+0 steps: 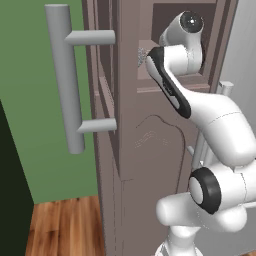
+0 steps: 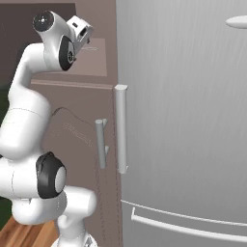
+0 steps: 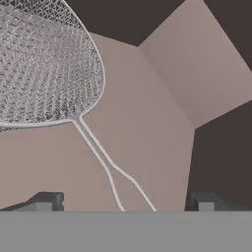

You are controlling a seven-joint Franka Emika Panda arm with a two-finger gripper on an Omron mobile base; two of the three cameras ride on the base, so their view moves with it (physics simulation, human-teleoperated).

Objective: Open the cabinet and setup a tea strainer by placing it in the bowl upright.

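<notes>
Fingers (image 3: 49, 202) spread wide, empty, inside the open cabinet (image 1: 150, 145) w/ tea strainer (image 3: 47, 64) just ahead.
Hand view: both dark tips at bottom edge, well apart; strainer's mesh bowl fills upper left, its thin wire handle runs down betw. the tips, lying on the mauve shelf (image 3: 147, 123). Left base view: cabinet door (image 1: 105, 100) swung out, grey bar handle (image 1: 65, 75) facing cam; arm reaches into upper compartment. Right base view: grey fridge (image 2: 188, 111) beside cabinet.
</notes>
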